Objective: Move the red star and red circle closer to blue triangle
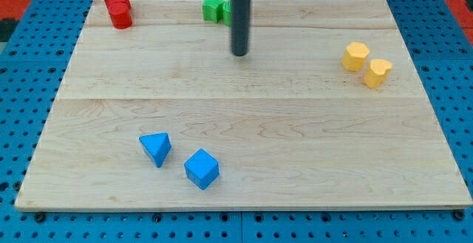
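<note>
Two red blocks sit touching at the view's top left: the red star [115,1] behind and the red circle [122,17] in front of it. The blue triangle [156,148] lies at the lower left of the board. My tip [239,52] is in the upper middle, well right of the red blocks and far above the blue triangle. It touches no block.
A blue cube [201,169] lies just right of and below the blue triangle. Green blocks [215,8] sit at the top, just left of the rod. A yellow hexagon [355,56] and a yellow heart [378,72] sit at the right. The wooden board [295,139] lies on a blue pegboard.
</note>
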Robot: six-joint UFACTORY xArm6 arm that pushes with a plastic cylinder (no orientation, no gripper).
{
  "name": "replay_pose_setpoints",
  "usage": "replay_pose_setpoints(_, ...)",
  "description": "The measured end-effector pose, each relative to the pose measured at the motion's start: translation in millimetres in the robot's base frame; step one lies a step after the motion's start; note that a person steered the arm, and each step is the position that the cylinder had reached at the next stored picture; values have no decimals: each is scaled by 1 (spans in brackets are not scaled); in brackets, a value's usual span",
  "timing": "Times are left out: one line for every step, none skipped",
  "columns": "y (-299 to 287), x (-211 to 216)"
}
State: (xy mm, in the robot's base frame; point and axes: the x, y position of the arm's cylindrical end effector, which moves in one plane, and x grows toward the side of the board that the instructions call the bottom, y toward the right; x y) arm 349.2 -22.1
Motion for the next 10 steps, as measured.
replay_pose_setpoints(-74,29)
replay_pose_setpoints(-187,14)
replay_pose_setpoints(-283,-33)
replay_pose_setpoints(-282,-108)
replay_pose_setpoints(-280,-158)
replay_pose_setpoints(-261,-158)
replay_pose_setpoints(-238,-149)
replay_pose_setpoints(-220,-158)
replay_pose_setpoints(-198,-144)
replay_pose_setpoints(-198,-90)
